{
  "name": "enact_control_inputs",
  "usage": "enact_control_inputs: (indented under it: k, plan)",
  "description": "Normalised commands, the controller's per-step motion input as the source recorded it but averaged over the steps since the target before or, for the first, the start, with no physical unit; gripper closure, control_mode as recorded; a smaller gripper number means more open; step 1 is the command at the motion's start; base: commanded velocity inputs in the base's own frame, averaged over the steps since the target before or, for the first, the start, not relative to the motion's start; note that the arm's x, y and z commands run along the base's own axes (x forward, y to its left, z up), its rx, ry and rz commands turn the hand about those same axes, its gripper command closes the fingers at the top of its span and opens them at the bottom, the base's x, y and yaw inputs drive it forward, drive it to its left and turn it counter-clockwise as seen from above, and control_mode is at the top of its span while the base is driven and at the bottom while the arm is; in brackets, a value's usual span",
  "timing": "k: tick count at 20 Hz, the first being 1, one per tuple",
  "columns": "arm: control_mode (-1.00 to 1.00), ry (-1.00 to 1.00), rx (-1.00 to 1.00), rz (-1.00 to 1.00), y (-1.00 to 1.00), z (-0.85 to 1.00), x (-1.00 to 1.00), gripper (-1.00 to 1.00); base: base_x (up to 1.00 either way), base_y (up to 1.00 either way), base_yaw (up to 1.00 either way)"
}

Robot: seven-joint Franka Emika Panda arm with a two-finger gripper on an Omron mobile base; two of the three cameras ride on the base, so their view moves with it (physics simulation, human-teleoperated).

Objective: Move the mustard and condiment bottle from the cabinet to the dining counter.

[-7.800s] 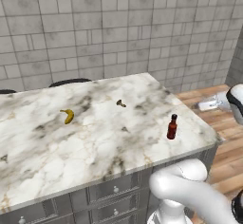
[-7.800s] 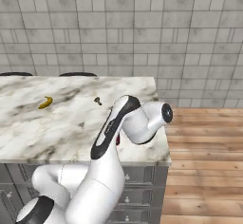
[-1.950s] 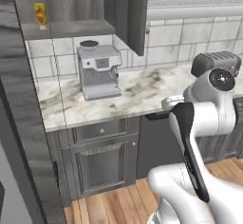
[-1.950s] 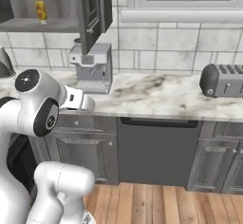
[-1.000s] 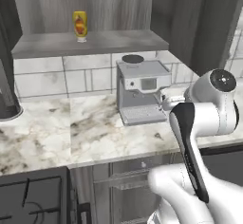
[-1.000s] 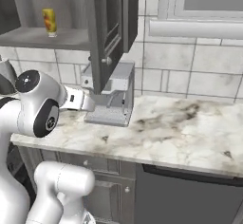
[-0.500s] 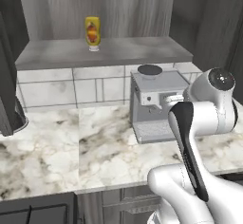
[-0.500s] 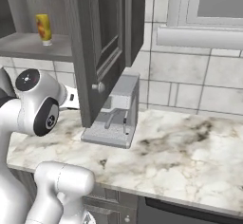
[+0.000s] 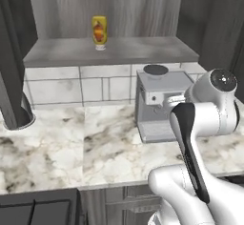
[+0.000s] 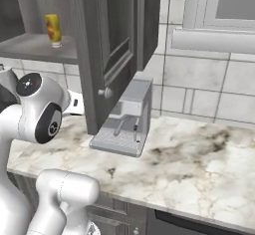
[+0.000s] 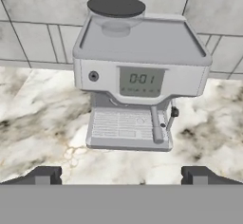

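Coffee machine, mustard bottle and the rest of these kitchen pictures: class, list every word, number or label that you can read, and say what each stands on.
"0:01": on the display panel of the coffee machine, hand view; the digits are a little soft.
Label on the mustard: a red-orange patch, too small to read.
No other text shows.

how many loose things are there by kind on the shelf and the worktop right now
yellow bottles: 1, the mustard standing upright on the cabinet shelf
coffee machines: 1, the grey coffee machine on the marble worktop
total: 2
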Motion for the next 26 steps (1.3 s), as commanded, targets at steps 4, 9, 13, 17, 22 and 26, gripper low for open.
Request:
enact_control_inputs:
  k: [4,9,13,17,22,26]
  plan:
    - [1.0,0.0,0.0,0.0,0.0,0.0,0.0,-1.0,0.27,0.42,0.41]
    - [1.0,0.0,0.0,0.0,0.0,0.0,0.0,-1.0,0.22,0.43,0.37]
    - [1.0,0.0,0.0,0.0,0.0,0.0,0.0,-1.0,0.15,0.21,0.17]
    - [1.0,0.0,0.0,0.0,0.0,0.0,0.0,-1.0,0.11,0.19,0.12]
    - [-1.0,0.0,0.0,0.03,0.01,0.0,0.01,-1.0,0.12,0.11,0.08]
    - [-1.0,-0.01,0.0,0.16,0.08,0.18,0.0,-1.0,0.0,0.0,0.0]
